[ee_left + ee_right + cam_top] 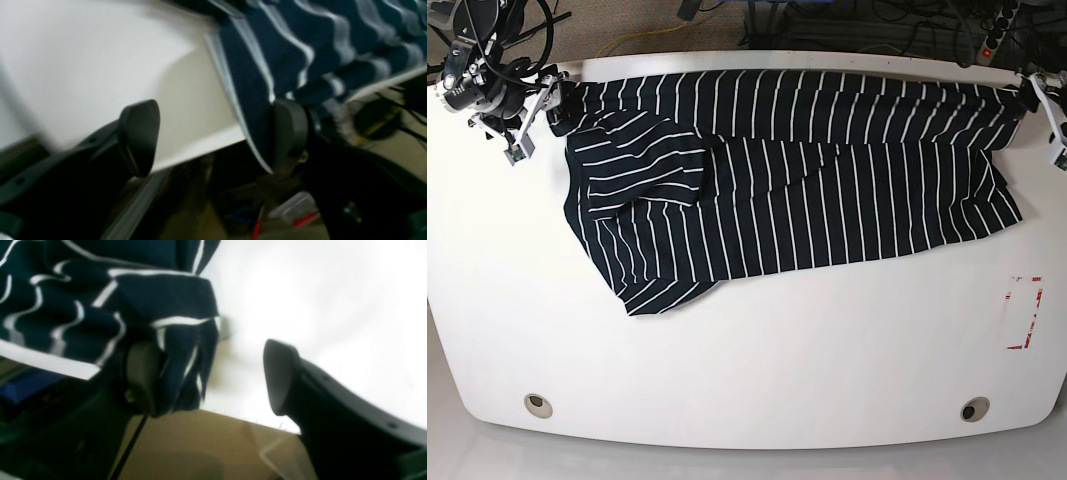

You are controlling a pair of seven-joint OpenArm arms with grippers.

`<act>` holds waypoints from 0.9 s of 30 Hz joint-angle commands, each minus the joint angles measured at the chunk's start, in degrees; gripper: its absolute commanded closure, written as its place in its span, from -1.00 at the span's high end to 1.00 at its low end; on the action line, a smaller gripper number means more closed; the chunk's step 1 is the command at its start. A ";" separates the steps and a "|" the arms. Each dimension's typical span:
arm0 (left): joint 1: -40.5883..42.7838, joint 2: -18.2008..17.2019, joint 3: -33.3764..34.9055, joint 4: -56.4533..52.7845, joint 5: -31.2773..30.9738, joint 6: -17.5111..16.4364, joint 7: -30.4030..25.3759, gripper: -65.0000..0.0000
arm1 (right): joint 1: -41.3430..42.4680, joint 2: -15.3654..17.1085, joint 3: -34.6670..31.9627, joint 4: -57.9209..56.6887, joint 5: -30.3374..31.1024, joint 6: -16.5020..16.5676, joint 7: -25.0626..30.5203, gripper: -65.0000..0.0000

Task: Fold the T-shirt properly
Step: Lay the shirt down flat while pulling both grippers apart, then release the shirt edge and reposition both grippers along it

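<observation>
From my seat I read no brand or wording anywhere; the one marking is a small rectangle with red edges (1024, 313) on the counter (757, 350), toward the side of the left arm, and its detail is too small to make out. Nearest the base camera, the white counter has two round holes, one (539, 405) at one front corner and another (973, 409) at the other. Farther back lies the T-shirt (827, 190), dark with thin white stripes, spread wide along the far edge, with one sleeve folded over on the right arm's side. The left end effector (213, 136) stands released, its jaws wide apart, one finger (287, 133) touching a hanging edge of the cloth at the counter's rim. The right end effector (213, 380) is likewise released, with cloth draped against one finger (141, 376) and the other finger clear of it. Only the wrist views show the spread jaws; the base view alone shows the whole shirt. Under the rim, the left wrist view catches blurred clutter with red-handled items (303, 220) on the floor.
</observation>
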 commanded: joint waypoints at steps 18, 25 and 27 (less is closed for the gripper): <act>-1.19 -9.77 4.66 -9.73 -19.36 -0.03 5.66 0.39 | 0.13 0.97 0.64 3.80 0.05 -0.10 0.67 0.28; -6.55 -5.46 8.70 -7.53 -18.04 -0.03 5.74 0.38 | 1.36 -0.79 1.61 3.80 0.05 -0.10 0.58 0.30; -8.75 -3.71 11.07 -4.72 -16.90 -0.03 5.83 0.38 | 1.54 -1.58 5.30 3.80 0.13 -0.10 -0.74 0.31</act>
